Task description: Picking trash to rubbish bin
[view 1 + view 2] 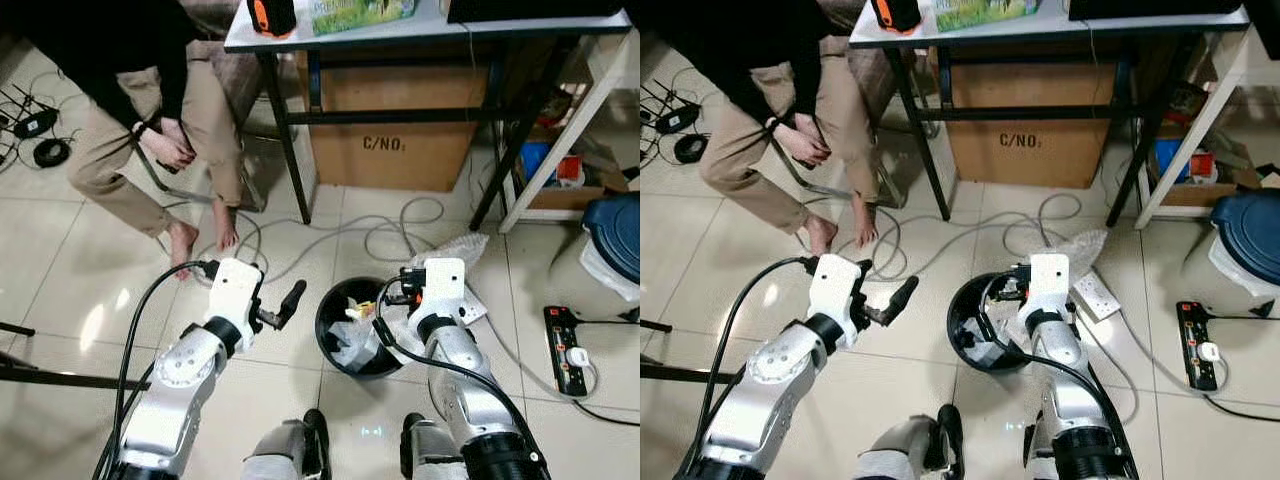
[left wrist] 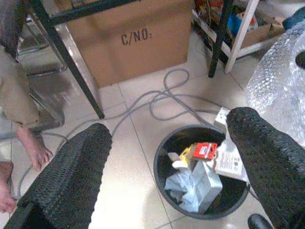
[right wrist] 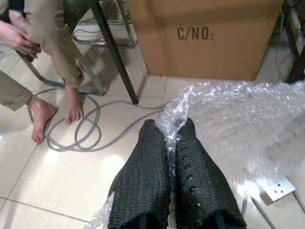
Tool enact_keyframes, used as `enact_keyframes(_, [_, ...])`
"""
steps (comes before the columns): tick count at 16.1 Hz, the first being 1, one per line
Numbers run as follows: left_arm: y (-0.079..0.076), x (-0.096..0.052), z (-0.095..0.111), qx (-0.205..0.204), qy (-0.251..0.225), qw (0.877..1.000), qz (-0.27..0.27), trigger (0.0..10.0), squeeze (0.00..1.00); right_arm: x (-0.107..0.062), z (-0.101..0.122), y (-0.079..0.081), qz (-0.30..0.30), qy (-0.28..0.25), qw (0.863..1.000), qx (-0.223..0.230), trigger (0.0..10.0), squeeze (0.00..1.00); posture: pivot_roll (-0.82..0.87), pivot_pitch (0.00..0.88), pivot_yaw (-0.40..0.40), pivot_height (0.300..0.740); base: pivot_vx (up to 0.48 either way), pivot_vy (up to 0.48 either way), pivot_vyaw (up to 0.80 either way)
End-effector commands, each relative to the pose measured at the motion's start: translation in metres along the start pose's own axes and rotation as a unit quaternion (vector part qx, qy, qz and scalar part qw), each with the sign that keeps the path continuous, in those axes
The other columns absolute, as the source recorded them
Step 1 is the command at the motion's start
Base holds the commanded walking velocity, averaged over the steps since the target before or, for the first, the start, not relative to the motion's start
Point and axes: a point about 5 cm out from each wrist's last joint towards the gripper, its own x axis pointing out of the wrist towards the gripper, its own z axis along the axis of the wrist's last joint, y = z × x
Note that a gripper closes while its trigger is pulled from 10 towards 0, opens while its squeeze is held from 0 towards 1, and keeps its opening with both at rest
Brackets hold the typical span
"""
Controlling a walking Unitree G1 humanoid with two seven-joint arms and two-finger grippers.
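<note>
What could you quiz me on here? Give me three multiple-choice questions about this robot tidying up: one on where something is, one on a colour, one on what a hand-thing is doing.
1. Where does the round black plastic rubbish bin stand?
A. On the tiled floor between the two arms
B. On the grey table
C. Inside the cardboard box

2. What colour is the small card among the trash in the bin?
A. Green
B. Red
C. Purple

3. What is the right end effector doing?
A. Hanging open
B. Shut on the clear bubble wrap sheet
C. Holding a cable

Answers:
1 A: both eye views show it on the floor, between the arms.
2 B: the left wrist view shows a red card inside.
3 B: the right wrist view shows its fingers closed with bubble wrap pinched between them. The left end effector is open.
</note>
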Motion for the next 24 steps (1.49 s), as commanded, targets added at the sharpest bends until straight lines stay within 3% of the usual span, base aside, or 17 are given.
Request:
enact_keyframes(1, [0.003,-0.007,-0.005,0.004,0.014,1.000,0.006,10.0,0.00,-0.001,-0.006,0.001,-0.003,0.005,1.000,0.010,0.0,0.00,0.03,0.319,0.162,0.740,0.000,0.000,0.00])
enact_keyframes(3, [0.006,-0.016,-0.007,0.005,0.017,1.000,0.001,10.0,0.00,-0.002,-0.006,0.004,-0.004,0.004,1.000,0.015,0.0,0.00,0.06,0.357,0.169,0.740,0.000,0.000,0.00])
enact_keyframes(6, [0.023,-0.038,-0.009,0.039,0.036,0.999,0.005,10.0,0.00,-0.005,-0.009,0.019,0.016,-0.007,0.999,0.028,0.0,0.00,0.11,0.443,0.199,0.740,0.000,0.000,0.00])
enact_keyframes(10, [0.035,-0.060,-0.006,0.050,0.054,0.997,0.014,10.0,0.00,-0.003,-0.012,0.029,0.027,-0.006,0.999,0.036,0.0,0.00,0.18,0.490,0.222,0.740,0.000,0.000,0.00])
enact_keyframes(15, [0.028,-0.077,-0.008,0.049,0.073,0.996,0.003,10.0,0.00,0.008,-0.015,0.035,0.033,0.007,0.998,0.046,0.0,0.00,0.21,0.513,0.233,0.740,0.000,0.000,0.00])
enact_keyframes(20, [0.029,-0.088,-0.006,0.051,0.084,0.995,0.008,10.0,0.00,0.012,-0.030,0.039,0.065,0.056,0.987,0.135,0.0,0.00,0.25,0.535,0.239,0.740,0.000,0.000,0.00])
enact_keyframes(24, [0.029,-0.098,-0.004,0.054,0.093,0.994,0.012,10.0,0.00,0.015,-0.045,0.040,0.075,0.092,0.985,0.126,0.0,0.00,0.29,0.540,0.255,0.740,0.000,0.000,0.00])
